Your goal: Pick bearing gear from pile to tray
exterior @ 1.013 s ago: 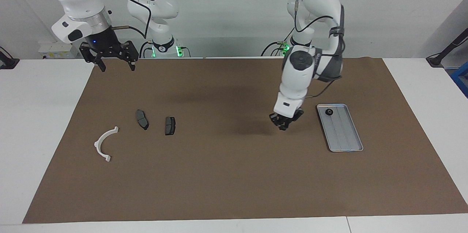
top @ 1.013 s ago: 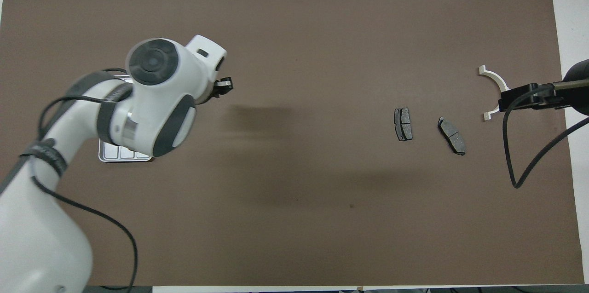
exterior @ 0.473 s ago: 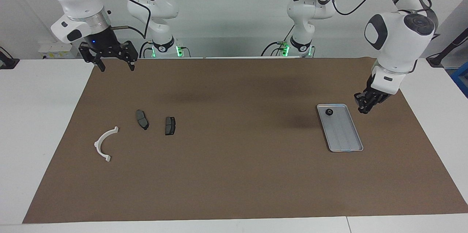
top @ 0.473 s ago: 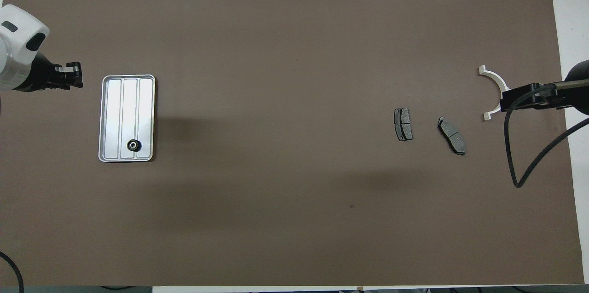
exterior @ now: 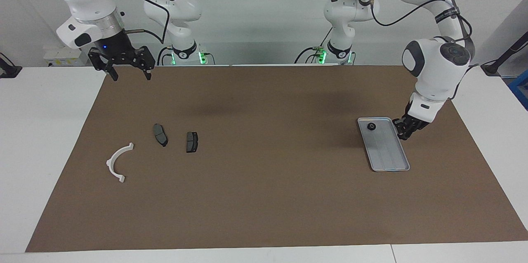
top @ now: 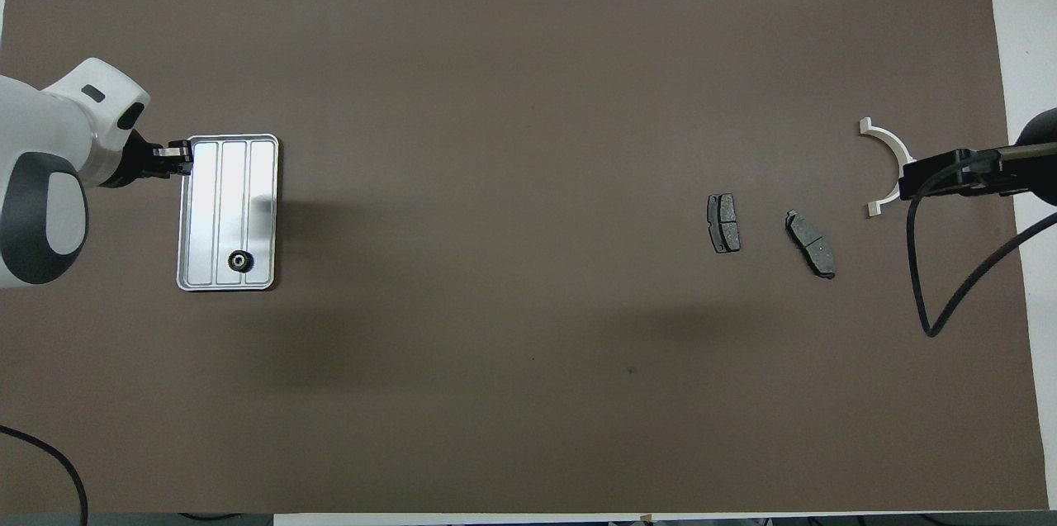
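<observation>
The silver ribbed tray (exterior: 387, 151) lies on the brown mat toward the left arm's end of the table and also shows in the overhead view (top: 223, 196). One small black gear (exterior: 371, 126) (top: 239, 262) lies in its corner nearest the robots. My left gripper (exterior: 403, 130) (top: 177, 163) hangs low at the tray's long rim on the left arm's side. The pile lies toward the right arm's end: a white half-ring bracket (exterior: 117, 162) (top: 890, 153) and two dark brake pads (exterior: 160, 134) (exterior: 192, 141). My right gripper (exterior: 128, 74) waits open, raised over the mat's edge near the bracket.
The brown mat (exterior: 264, 197) covers most of the white table. The right arm's black cable (top: 925, 278) loops over the mat near the bracket.
My left gripper swung from over the mat's middle across the tray to the mat's end, then came back to the tray's rim. The right arm has not moved.
</observation>
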You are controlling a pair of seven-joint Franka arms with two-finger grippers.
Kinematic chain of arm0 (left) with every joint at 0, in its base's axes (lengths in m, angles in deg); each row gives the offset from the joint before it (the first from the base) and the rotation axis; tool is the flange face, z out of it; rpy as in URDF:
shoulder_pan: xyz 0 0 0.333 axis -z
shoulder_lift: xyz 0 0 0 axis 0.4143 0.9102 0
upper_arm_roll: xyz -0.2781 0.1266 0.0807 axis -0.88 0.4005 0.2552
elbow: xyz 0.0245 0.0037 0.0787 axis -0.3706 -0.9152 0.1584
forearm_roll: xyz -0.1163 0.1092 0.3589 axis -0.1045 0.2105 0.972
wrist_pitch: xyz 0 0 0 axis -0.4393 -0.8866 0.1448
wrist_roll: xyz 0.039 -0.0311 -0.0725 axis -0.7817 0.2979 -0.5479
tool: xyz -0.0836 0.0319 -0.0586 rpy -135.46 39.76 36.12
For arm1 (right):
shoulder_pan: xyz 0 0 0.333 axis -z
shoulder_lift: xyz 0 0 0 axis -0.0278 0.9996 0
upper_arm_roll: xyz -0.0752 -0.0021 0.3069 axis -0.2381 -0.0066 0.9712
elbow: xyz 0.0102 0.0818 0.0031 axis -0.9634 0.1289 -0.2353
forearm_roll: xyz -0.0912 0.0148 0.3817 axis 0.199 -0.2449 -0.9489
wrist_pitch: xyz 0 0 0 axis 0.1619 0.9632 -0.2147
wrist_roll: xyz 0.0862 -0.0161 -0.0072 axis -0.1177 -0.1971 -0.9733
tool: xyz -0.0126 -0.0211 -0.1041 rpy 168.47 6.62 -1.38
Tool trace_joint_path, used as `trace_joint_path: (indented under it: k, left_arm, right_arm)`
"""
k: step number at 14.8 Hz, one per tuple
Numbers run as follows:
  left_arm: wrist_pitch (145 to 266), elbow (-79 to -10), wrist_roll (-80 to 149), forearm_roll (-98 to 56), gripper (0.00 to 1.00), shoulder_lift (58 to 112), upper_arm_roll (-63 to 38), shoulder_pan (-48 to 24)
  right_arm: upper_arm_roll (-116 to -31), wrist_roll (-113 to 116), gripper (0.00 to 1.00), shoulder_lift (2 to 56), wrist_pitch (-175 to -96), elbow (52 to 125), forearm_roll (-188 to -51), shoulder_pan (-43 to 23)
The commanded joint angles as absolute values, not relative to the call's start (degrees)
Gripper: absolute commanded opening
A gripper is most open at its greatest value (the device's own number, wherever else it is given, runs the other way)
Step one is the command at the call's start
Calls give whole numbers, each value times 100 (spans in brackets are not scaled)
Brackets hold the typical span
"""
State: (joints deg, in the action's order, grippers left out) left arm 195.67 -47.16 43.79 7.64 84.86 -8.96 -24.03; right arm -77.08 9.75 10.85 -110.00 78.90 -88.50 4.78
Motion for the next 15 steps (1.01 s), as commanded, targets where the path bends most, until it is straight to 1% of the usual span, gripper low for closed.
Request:
trace_joint_path:
  k: [1,4,8,12,15]
  left_arm:
    - [20065,-5112,4421,785,0,8452,-890,-2368]
    - [20601,-5331,4395,785,0,8690,-899,-2351]
    - [20795,-5350,4342,785,0,8953,-899,-2236]
    - [20892,-5490,4325,776,0,8963,-899,-2193]
    - [21261,-5692,4219,776,0,8980,-899,-2149]
  right_arm:
    - [-7648,900,100,1017,-11068,7954,-8788,564]
    - [-7648,900,100,1017,-11050,7954,-8788,537]
    - [-7648,892,100,1017,-11059,7945,-8797,546]
    - [-7648,892,100,1017,-11059,7954,-8797,555]
    - [-7648,900,100,1017,-11059,7954,-8805,546]
